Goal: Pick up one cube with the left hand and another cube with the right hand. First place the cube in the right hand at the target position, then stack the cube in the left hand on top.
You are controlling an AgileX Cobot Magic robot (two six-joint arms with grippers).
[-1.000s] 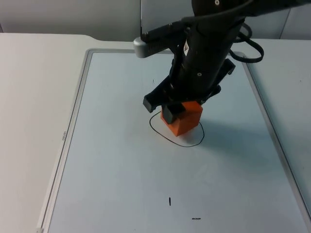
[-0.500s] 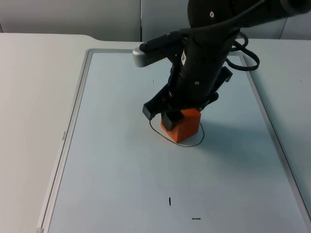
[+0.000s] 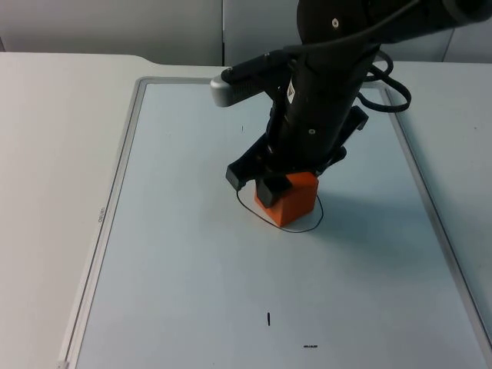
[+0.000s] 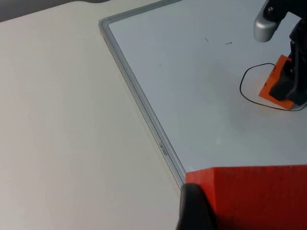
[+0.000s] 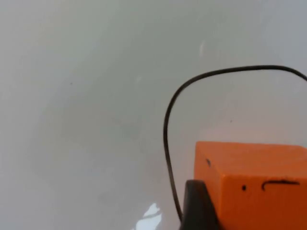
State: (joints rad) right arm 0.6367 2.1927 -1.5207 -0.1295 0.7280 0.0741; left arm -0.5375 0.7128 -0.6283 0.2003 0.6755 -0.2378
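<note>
Red cube (image 4: 254, 196) is held in the left gripper (image 4: 194, 211) above the table near the whiteboard's grey frame (image 3: 115, 192). Further right, the right gripper (image 3: 288, 175) clasps an orange cube (image 3: 292, 198) down inside the drawn black circle (image 3: 244, 206).

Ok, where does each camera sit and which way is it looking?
Top view: fixed, looks down and forward at the whiteboard; right end effector holds the orange cube in the drawn circle.
Left wrist: looks along the left end effector, red cube held.
Right wrist: close on orange cube.
All share the circle.
</note>
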